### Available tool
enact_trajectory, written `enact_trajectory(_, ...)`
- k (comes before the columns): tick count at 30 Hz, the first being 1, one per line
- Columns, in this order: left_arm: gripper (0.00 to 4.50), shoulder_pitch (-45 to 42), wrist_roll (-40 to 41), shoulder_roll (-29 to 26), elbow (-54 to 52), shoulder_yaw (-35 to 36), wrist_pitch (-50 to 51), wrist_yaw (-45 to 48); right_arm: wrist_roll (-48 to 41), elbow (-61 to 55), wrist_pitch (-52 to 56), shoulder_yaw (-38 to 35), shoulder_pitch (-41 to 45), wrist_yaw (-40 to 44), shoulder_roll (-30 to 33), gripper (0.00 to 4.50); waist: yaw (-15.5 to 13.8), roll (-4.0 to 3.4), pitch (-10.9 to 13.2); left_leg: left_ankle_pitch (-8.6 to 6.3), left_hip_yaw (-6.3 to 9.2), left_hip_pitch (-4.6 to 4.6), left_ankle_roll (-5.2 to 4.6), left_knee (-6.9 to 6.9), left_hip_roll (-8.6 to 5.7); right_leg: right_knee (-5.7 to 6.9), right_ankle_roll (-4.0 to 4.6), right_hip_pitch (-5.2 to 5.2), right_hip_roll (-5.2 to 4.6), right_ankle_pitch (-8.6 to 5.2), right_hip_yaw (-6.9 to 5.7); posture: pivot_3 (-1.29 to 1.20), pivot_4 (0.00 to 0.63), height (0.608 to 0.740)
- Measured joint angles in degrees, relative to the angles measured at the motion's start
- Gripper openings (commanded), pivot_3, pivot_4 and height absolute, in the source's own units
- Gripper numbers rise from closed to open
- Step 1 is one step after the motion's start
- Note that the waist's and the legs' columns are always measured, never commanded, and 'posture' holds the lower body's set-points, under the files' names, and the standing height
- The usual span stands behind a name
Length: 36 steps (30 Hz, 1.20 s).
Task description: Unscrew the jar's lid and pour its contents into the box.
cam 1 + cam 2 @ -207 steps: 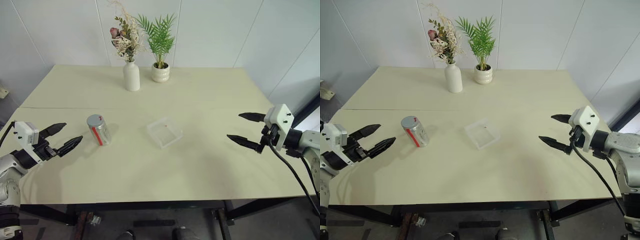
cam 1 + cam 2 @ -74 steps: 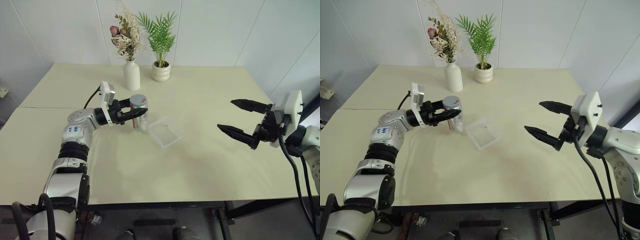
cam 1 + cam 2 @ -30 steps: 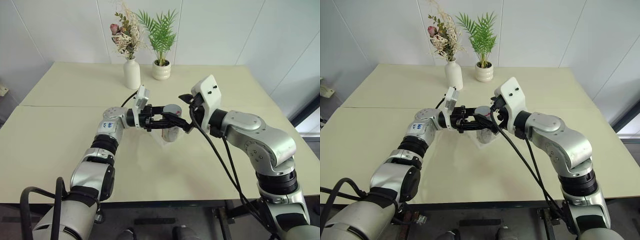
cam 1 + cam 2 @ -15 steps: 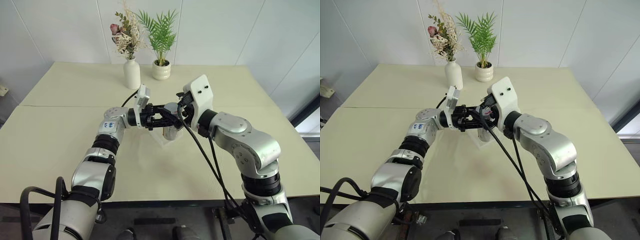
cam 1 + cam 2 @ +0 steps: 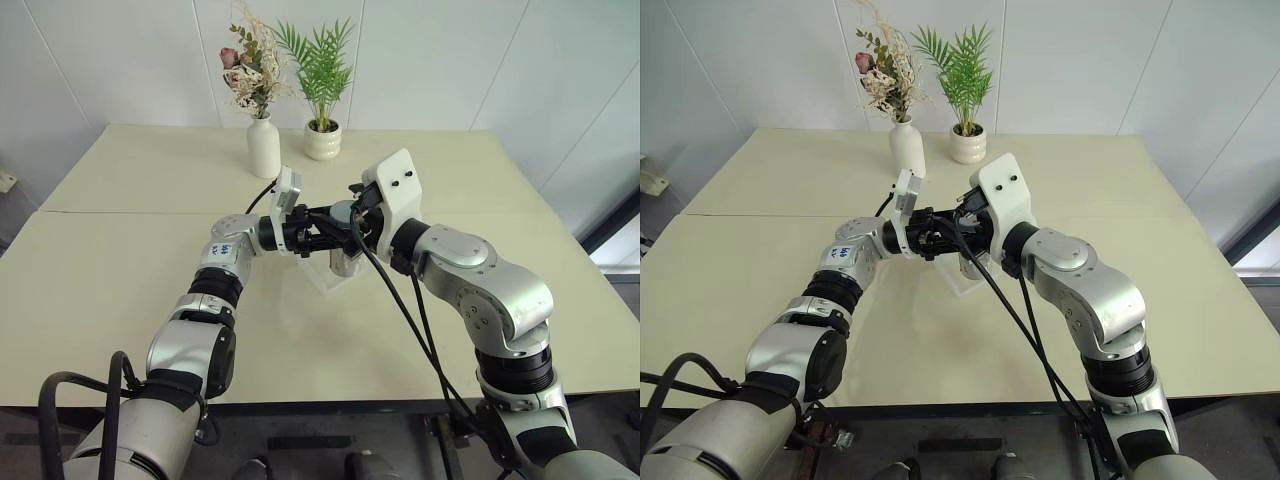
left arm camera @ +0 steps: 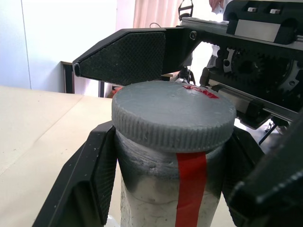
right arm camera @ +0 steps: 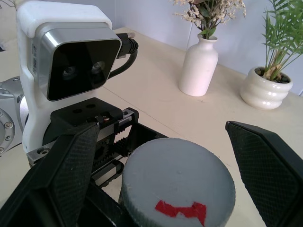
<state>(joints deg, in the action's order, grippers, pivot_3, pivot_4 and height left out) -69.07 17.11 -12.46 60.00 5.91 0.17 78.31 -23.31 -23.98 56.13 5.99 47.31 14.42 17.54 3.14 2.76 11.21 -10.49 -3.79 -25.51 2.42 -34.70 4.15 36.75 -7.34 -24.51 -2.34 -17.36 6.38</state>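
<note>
The left gripper (image 6: 165, 189) is clamped on the jar (image 6: 163, 189), one black finger (image 6: 87, 184) pressed against each side of the clear body just below the lid (image 6: 173, 116). The jar stands upright in that grip, raised above the table (image 5: 130, 260) over the near part of the box (image 5: 335, 275). The right gripper (image 7: 175, 156) is spread wide, its two fingers (image 7: 71, 170) standing on either side of the lid and clear of its rim. The head views show the two grippers meeting at the middle of the table in front of the white vase (image 5: 263, 148) and the ribbed plant pot (image 5: 322, 143), though the jar itself is mostly hidden there behind the fingers and cables. The left wrist view shows the grey ridged edge of the lid, the red strip running down the jar's side, and a right finger hanging just over the lid. The right wrist view looks down on the lid's flat top with its red mark, and on the left gripper's camera housing behind.
</note>
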Motion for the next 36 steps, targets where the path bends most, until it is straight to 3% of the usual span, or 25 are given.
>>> enact_trajectory(5, 2.61, -0.03, 0.00, 0.04, 0.29, 0.26, -0.51, 0.11, 0.54, 0.03, 0.02, -0.32, 0.00, 0.19, 0.00, 2.61, 0.00, 0.00, 0.00, 0.00, 0.00, 0.00, 0.00, 0.00, 0.00, -0.01, 0.00, 0.00, 0.00, 0.00, 0.00, 0.00, 0.150, 0.740)
enact_trajectory(18, 2.61, -0.03, -0.03, 0.18, 0.37, 0.24, -0.86, 0.42, 0.64, 0.02, -1.41, -1.00, -1.07, 1.90, 0.07, 2.57, 0.04, 0.00, 0.00, 0.00, 0.00, 0.00, 0.00, 0.01, 0.00, -0.02, 0.00, 0.00, 0.01, 0.00, 0.00, 0.00, 0.150, 0.740)
enact_trajectory(36, 2.61, -0.08, -0.02, 0.18, -0.70, -0.01, -0.69, 6.38, -2.65, 1.94, -7.29, -2.31, -1.72, 16.54, 6.60, 2.57, 0.04, 0.00, 0.00, 0.00, 0.00, 0.00, 0.00, 0.03, 0.00, -0.05, 0.00, 0.00, 0.01, 0.00, 0.00, 0.00, 0.150, 0.740)
